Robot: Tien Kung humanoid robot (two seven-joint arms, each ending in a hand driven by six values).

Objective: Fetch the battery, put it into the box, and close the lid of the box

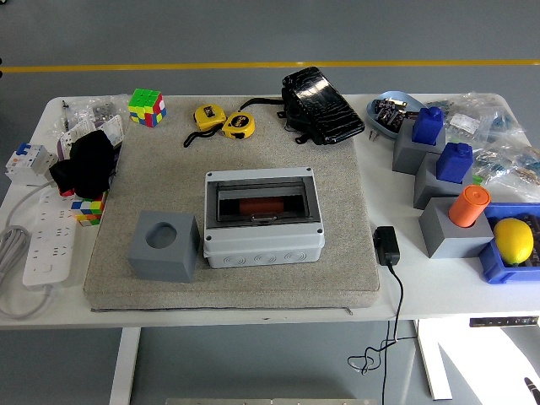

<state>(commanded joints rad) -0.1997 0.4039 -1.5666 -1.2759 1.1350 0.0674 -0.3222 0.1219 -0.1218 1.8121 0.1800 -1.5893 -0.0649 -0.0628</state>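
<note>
On the grey mat (169, 291), the closed box (263, 217) holds the battery (261, 207); neither hand is visible.

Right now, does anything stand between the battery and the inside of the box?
Nothing visible does. A reddish cylinder, likely the battery, already lies inside the grey box, behind its tinted lid, which looks shut. Neither hand is in view.

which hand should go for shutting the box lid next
Neither hand is in view, so placement can't be compared. The grey plastic box sits mid-table on the grey mat, reddish cylinder behind its tinted lid, which already looks down. Slight guess: either.
</note>
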